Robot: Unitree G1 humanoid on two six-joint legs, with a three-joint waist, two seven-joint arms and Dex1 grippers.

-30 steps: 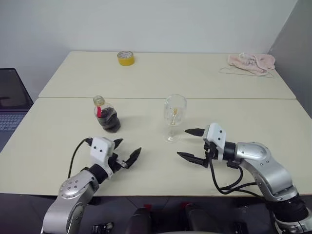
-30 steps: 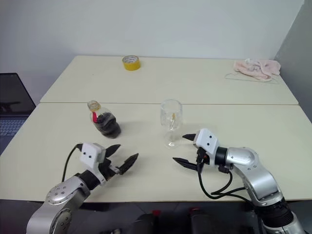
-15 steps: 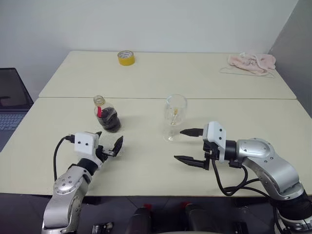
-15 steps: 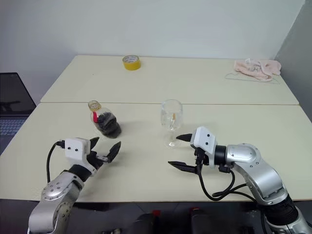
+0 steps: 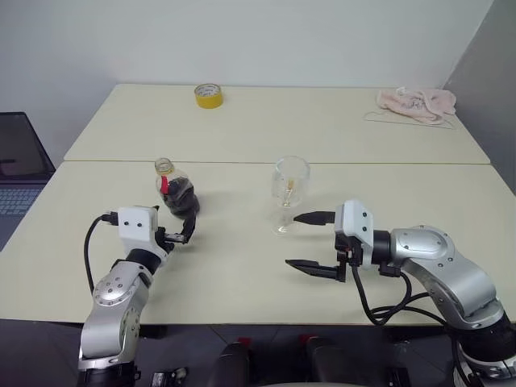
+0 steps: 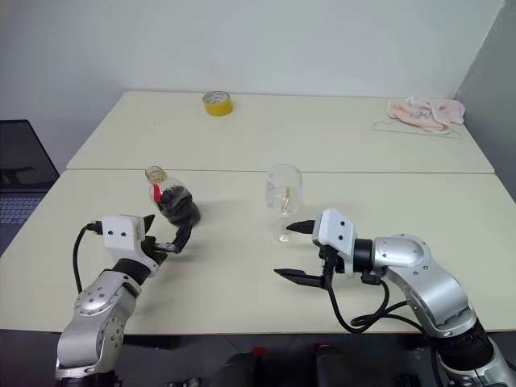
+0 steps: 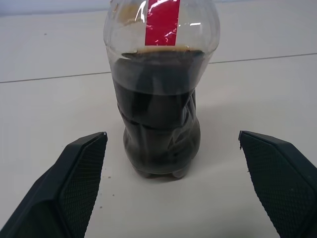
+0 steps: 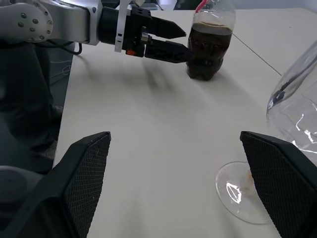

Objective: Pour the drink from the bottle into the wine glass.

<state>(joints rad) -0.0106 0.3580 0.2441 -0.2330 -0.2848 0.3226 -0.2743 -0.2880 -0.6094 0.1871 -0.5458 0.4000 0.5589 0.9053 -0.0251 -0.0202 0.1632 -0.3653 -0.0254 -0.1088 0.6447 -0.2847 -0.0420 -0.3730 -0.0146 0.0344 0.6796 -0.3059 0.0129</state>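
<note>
Far left of the clear stemmed wine glass (image 5: 289, 193): dark laptop (image 5: 20, 165) beyond the edge of the cream table (image 5: 242, 266).

Left of the glass: left gripper (image 5: 176, 230), two black fingers spread wide and grasping nothing, levelled at the small squat clear plastic bottle (image 5: 176, 192). In the left wrist view, bottle standing upright between the splayed fingers (image 7: 74, 183), touching neither, with bare table on both sides of its base. One fingertip close beside the bottle's lower body in the head views; contact not determinable.

Bottle: upright on the near table, left of the glass and well apart from it, red label band at the neck, no cap visible on the mouth. Dark brown cola-like drink (image 7: 158, 129) filling the body up to the shoulder.

Behind and left of the glass, on the far table: yellow tape roll (image 5: 208, 96).

Landmark glass: upright on its round foot near the middle of the near table, bowl apparently without liquid, a small orange mark on its side.

Right of and nearer than the glass: right gripper (image 5: 310, 242), pointed leftward, jaws released and fully apart, holding nothing; upper finger near the stem, not touching.

Far right, behind the glass: crumpled pink cloth (image 5: 415, 103) on the far table.
</note>
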